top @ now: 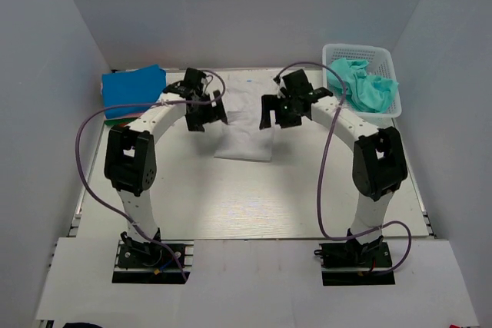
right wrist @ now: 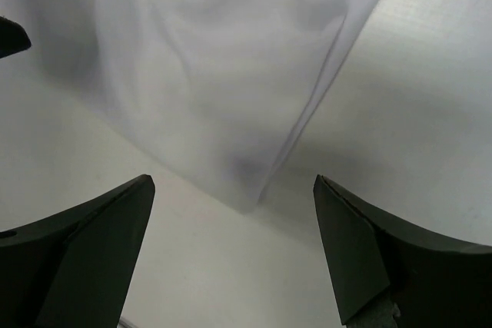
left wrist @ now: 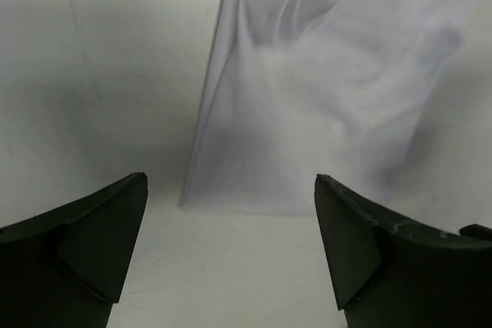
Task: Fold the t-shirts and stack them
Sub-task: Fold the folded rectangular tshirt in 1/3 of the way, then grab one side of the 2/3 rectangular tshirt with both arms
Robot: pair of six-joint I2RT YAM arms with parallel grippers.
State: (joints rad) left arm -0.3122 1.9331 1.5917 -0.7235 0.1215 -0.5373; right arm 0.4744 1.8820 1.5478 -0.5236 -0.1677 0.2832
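A white t-shirt [top: 247, 127] lies folded in a narrow strip at the middle of the table. My left gripper [top: 207, 118] hovers over its left edge, and my right gripper [top: 277, 117] hovers over its right edge. In the left wrist view the shirt [left wrist: 323, 90] lies just beyond the open gripper [left wrist: 231, 182], with bare table between the fingers. The right wrist view shows the shirt's near corner [right wrist: 215, 74] ahead of the open gripper [right wrist: 234, 182], which holds nothing. A folded bright blue t-shirt [top: 132, 88] lies at the back left. A crumpled teal t-shirt [top: 367, 86] fills the basket.
The white lattice basket [top: 361, 53] stands at the back right corner. White walls close in the table on the left, right and back. Purple cables loop beside both arms.
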